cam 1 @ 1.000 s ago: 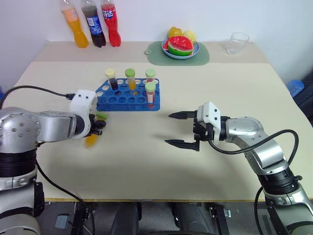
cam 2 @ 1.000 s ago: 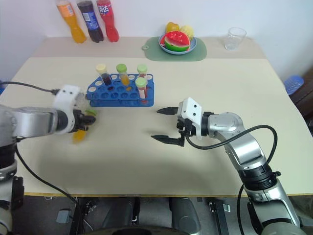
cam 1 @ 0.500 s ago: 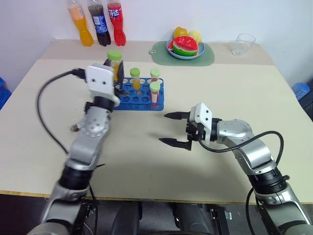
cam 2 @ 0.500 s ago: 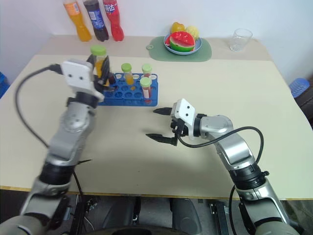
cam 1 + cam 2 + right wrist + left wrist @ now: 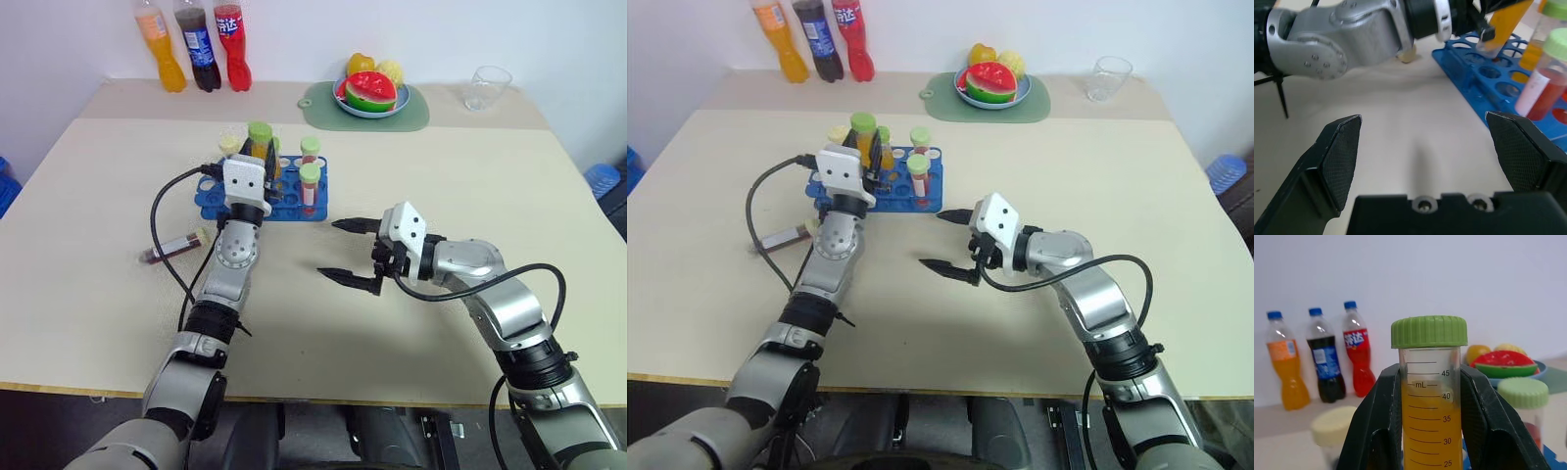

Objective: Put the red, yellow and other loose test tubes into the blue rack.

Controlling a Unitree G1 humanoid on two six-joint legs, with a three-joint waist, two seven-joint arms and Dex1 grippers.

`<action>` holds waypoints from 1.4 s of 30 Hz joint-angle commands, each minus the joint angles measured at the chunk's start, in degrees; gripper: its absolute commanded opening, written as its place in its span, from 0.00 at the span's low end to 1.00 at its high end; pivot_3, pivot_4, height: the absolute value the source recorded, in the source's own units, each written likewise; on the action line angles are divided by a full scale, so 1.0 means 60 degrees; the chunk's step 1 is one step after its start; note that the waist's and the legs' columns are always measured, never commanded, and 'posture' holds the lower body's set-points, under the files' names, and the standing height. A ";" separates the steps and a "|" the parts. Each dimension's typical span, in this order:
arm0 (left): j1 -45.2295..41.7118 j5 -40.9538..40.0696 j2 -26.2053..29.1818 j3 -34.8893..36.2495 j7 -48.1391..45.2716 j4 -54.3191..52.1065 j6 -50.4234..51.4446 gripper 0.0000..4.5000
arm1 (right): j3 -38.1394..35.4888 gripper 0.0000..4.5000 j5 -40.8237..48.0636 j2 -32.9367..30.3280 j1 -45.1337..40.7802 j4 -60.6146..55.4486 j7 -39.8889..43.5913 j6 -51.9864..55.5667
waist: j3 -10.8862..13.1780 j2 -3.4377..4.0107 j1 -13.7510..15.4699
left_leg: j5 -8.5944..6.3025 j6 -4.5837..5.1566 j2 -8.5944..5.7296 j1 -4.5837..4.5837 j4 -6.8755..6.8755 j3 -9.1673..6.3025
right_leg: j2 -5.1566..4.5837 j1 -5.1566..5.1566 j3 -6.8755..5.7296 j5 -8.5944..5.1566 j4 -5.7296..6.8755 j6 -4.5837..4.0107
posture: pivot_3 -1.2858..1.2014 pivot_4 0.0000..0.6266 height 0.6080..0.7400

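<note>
My left gripper [image 5: 263,160] is shut on a yellow-orange test tube [image 5: 1430,404] with a green cap. It holds the tube nearly upright over the left part of the blue rack [image 5: 284,205]. The tube's lower end [image 5: 1488,45] sits at a rack hole, but I cannot tell if it is inside. Several capped tubes stand in the rack, among them a red one [image 5: 310,184] and a cream-capped one [image 5: 1332,430]. A dark brown tube [image 5: 176,245] lies loose on the table, left of my left arm. To the right of the rack my right gripper [image 5: 329,250] stands open, holding nothing.
Three soda bottles [image 5: 201,47] stand at the back left edge. A plate of fruit [image 5: 370,93] on a green mat and a clear cup [image 5: 487,86] are at the back right. My left arm's black cable [image 5: 162,211] loops over the table near the loose tube.
My left arm swung from the table's left side over to the rack, turning the yellow-orange tube upright. The dark brown tube now shows on the table. The right gripper has moved slightly to the left.
</note>
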 commanded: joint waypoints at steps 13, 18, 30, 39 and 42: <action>-0.0349 0.0201 -0.0577 0.0570 -0.0398 0.1295 -0.1050 0.29 | -0.0425 1.00 0.0116 -0.0052 0.0047 -0.0434 -0.0280 0.0026 | 0.0000 0.0000 -0.0012 | 0.0000 0.0000 0.0000 0.0003 0.0000 -0.0002 | 0.0003 0.0000 0.0000 0.0000 0.0007 0.0000 | 0.52 0.24 0.95; -0.0439 0.0348 -0.0570 0.0713 -0.0257 0.1690 -0.1443 0.29 | -0.0436 1.00 0.0116 -0.0044 0.0007 -0.0432 -0.0308 0.0032 | 0.0000 0.0000 -0.0015 | 0.0001 0.0000 0.0000 0.0004 0.0001 -0.0002 | 0.0003 0.0000 0.0000 0.0000 0.0009 0.0000 | 0.52 0.24 0.95; 0.0922 -0.1900 -0.0336 0.1475 -0.1663 -0.3240 0.0444 0.84 | -0.0467 1.00 0.0188 -0.0009 0.0007 -0.0524 -0.0403 0.0117 | 0.0000 0.0000 -0.0026 | 0.0001 -0.0001 0.0006 0.0004 0.0002 -0.0005 | 0.0003 -0.0001 0.0000 0.0000 0.0019 0.0000 | 0.52 0.24 0.95; 0.1833 -0.5130 0.5514 0.2604 -0.4675 -0.7343 0.9286 0.99 | -0.0449 1.00 0.0181 -0.0016 -0.0103 -0.0298 -0.0237 0.0000 | -0.0001 0.0004 -0.0221 | 0.0001 0.0000 0.0018 0.0020 0.0000 -0.0005 | 0.0020 0.0000 0.0001 -0.0001 0.0036 -0.0002 | 0.52 0.24 0.95; 0.2139 -0.5240 0.7943 0.2369 -0.6138 -0.7032 1.1208 0.99 | -0.0441 1.00 0.0183 -0.0096 -0.0267 -0.0096 -0.0005 -0.0070 | 0.0007 0.0003 -0.0367 | 0.0000 0.0001 0.0022 0.0022 -0.0004 -0.0009 | 0.0028 0.0002 -0.0004 -0.0004 0.0035 -0.0004 | 0.52 0.24 0.95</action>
